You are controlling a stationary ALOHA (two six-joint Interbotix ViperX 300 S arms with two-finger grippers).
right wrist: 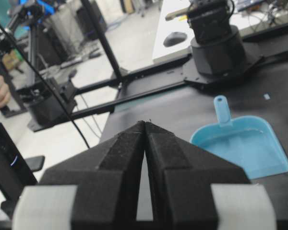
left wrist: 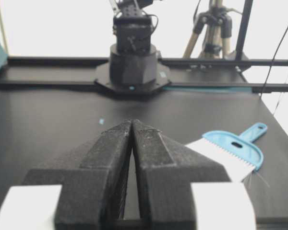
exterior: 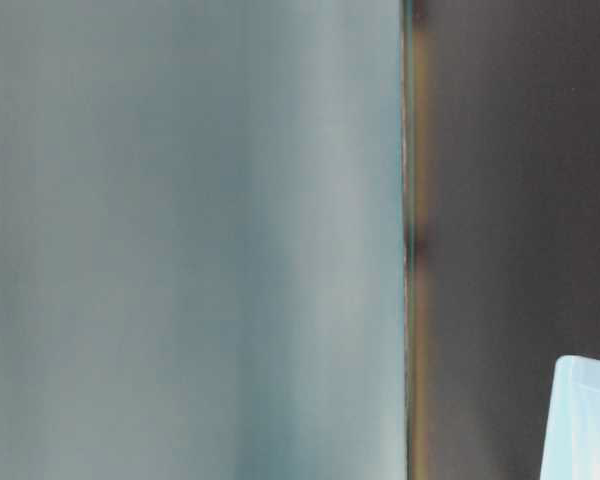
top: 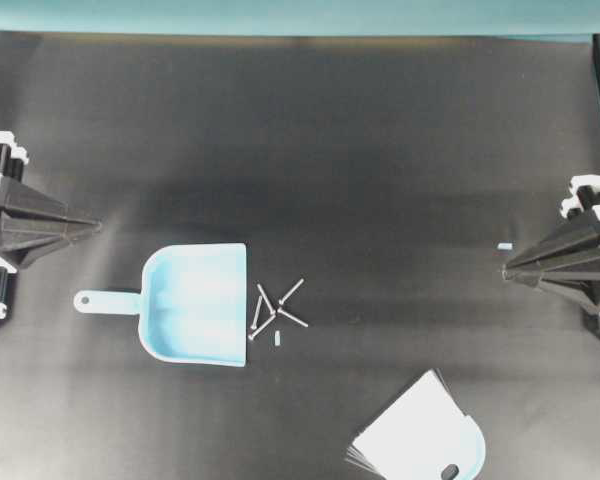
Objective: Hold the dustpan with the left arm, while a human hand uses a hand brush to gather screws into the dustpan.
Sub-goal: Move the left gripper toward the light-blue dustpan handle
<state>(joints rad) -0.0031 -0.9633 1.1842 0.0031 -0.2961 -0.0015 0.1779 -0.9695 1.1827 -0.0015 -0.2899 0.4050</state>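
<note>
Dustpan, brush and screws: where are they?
dustpan (top: 195, 305), overhead view, middle of its blue scoop.
hand brush (top: 435, 445), overhead view, its pale blue back.
screws (top: 277, 307), overhead view, middle of the little pile.

A matte black table top fills the overhead view, and a teal panel runs along its far edge. In the left wrist view a bright white background glows behind a metal tripod. The right wrist view shows a light grey floor beside a white desk.
</note>
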